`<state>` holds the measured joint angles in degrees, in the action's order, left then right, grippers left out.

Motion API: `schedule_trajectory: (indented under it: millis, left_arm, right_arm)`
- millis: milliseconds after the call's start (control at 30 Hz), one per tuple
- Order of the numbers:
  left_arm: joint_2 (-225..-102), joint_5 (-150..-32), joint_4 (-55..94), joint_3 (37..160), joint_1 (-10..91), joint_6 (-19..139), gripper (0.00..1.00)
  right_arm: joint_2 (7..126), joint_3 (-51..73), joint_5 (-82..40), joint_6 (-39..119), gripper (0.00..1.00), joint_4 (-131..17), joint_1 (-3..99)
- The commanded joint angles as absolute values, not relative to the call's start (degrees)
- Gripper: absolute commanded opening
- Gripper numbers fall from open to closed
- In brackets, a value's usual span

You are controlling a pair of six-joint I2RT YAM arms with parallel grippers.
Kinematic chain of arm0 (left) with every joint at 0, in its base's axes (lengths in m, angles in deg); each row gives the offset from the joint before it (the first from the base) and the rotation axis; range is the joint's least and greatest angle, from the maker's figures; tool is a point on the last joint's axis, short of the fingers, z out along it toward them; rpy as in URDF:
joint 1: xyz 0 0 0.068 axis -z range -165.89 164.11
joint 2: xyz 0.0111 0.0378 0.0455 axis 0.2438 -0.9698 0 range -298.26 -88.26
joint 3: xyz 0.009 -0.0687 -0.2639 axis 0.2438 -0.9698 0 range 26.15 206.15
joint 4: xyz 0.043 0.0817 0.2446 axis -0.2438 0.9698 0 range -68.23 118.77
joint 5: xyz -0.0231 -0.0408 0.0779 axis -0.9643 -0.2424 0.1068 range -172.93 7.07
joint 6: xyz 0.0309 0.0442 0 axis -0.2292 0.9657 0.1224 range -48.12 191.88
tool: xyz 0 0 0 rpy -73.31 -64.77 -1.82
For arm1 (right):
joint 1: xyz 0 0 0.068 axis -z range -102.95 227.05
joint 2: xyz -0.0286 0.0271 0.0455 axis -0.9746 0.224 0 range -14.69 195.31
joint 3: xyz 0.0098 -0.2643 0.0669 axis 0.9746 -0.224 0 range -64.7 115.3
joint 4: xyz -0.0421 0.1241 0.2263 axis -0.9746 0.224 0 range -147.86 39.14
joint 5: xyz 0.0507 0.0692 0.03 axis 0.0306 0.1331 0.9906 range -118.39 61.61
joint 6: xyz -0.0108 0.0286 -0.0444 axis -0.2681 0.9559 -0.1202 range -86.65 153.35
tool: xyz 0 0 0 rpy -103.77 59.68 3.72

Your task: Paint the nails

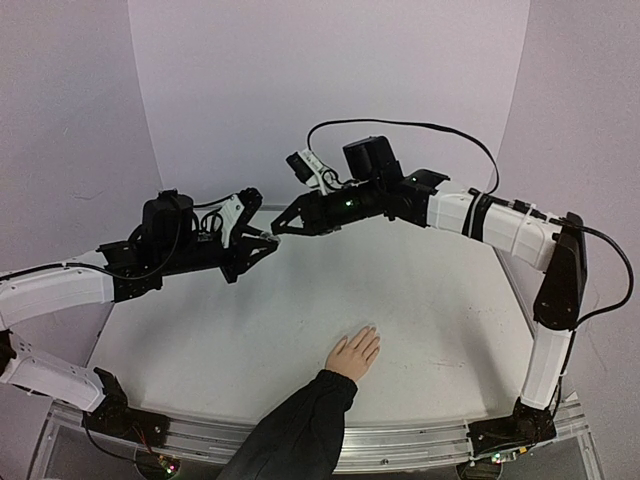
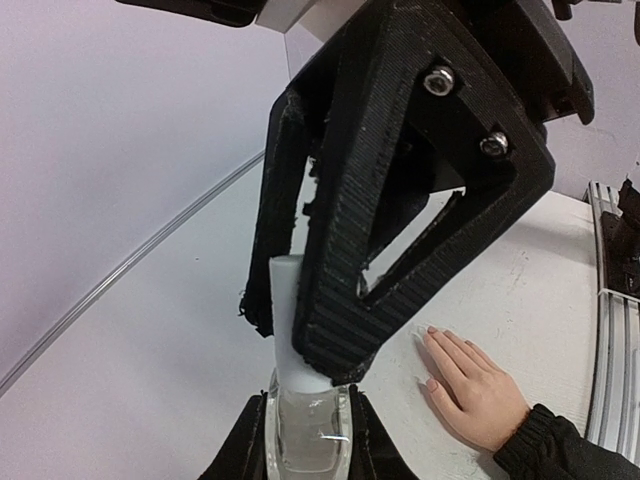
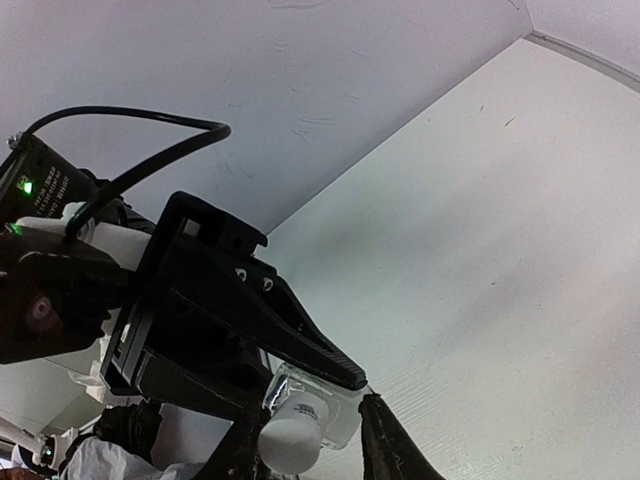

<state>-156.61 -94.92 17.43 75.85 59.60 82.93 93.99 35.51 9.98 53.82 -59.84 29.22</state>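
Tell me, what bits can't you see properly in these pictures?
- Nails: too small to make out in the top view.
- Bottle: its bottom is cut off by the left wrist view's lower edge.
- Cap: the right end effector covers its sides in the left wrist view, so a firm grip can't be confirmed.

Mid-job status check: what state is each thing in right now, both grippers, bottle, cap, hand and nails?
left gripper: shut on the small clear glass bottle.
right gripper: open, fingers straddling the white cylindrical cap.
small clear glass bottle: held above the white table, capped.
white cylindrical cap: on the bottle.
light-skinned hand with dark sleeve: flat on the table, palm down.
nails: pale; paint not discernible.
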Motion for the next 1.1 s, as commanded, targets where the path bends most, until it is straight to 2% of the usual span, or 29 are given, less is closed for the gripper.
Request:
schedule_trajectory:
  millis: [0, 133, 267, 833, 1067]
  left_arm:
    - [-156.33, -95.94, 15.45, 77.83, 59.99, 83.27, 0.00]
    - [-156.52, -95.86, 15.46, 77.83, 59.99, 83.11, 0.00]
    - [-156.55, -95.62, 15.55, 77.82, 59.99, 82.98, 0.00]
    - [-157.22, -95.99, 16.53, 77.92, 59.99, 83.12, 0.00]
    - [-157.61, -102.63, 17.43, 78.28, 59.94, 82.99, 0.00]
  right_arm:
    - [93.88, 38.11, 11.80, 53.57, 0.26, -62.45, 29.11]
    - [93.55, 37.77, 11.97, 53.04, 0.10, -62.52, 29.12]
    - [91.87, 36.29, 10.20, 51.50, 0.00, -62.52, 29.07]
    - [87.18, 30.85, 8.58, 50.05, 0.00, -64.54, 29.09]
    - [84.26, 27.36, 18.39, 39.90, 0.00, -66.23, 29.11]
